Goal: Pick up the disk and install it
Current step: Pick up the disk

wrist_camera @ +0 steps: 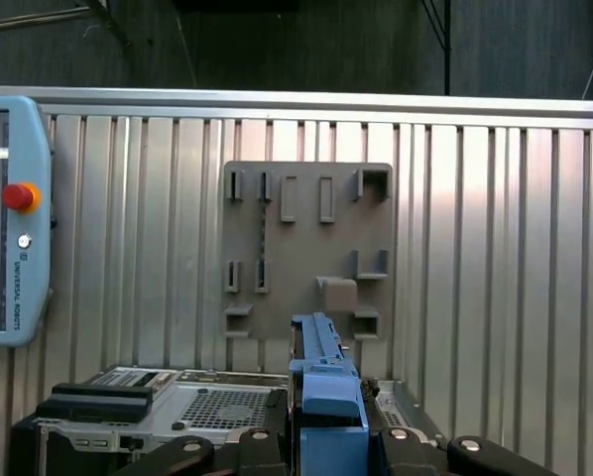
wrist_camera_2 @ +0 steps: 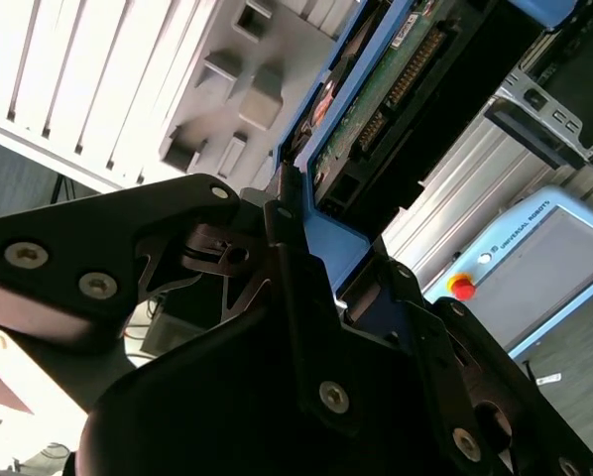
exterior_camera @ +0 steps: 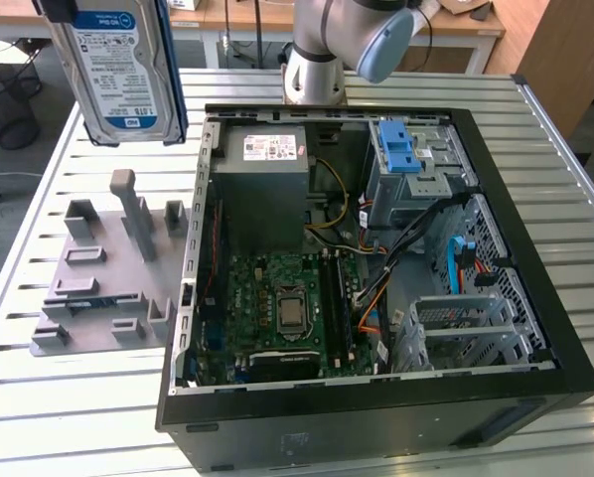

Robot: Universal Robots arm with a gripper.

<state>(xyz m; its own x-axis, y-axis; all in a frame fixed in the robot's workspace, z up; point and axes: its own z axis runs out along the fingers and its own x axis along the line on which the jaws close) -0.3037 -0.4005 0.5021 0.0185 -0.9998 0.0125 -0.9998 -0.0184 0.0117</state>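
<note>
Exterior view: disk hangs clear above fixture; first wrist view: gripper clamps it.

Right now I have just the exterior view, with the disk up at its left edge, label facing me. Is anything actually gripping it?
Observer: Yes. In the second wrist view the black fingers are clamped on the blue side rail of the disk.
Operator: I see the label face. What's on the other side?
Observer: The second wrist view shows a green circuit board there.
Operator: Anything on the table outside my frame?
Observer: In the first wrist view a control pendant with a red button lies on the slatted table, off to one side of the grey holder.
</note>
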